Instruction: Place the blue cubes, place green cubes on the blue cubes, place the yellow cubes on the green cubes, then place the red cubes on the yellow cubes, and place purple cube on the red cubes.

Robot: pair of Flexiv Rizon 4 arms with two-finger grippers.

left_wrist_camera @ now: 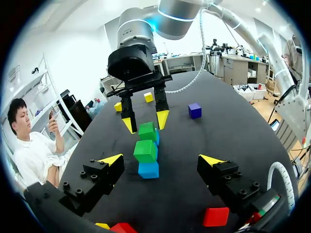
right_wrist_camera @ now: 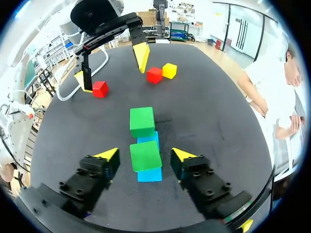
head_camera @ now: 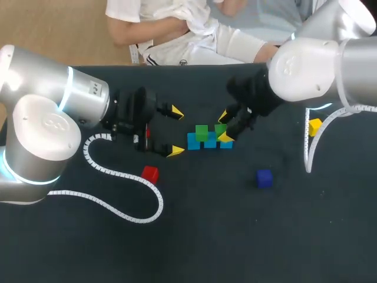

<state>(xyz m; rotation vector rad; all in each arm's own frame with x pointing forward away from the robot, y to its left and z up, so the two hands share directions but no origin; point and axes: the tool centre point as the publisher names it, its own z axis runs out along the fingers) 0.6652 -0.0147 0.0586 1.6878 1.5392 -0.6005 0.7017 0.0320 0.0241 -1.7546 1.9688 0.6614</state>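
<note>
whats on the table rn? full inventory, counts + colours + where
blue cubes: 3, blue, in a row mid-table
green cubes: 2, green, on top of the blue row
yellow cubes: 3, yellow, two on the right arm's side, one beside a red cube by the left arm
red cubes: 2, red, both near the left arm
purple cube: 1, purple, alone, apart from the row
coiled cables: 2, white, one trailing from each arm
table: 1, black
left end effector: 1, yellow tips, open, off one end of the row
right end effector: 1, yellow tips, open, straddling a green cube without touching
</note>
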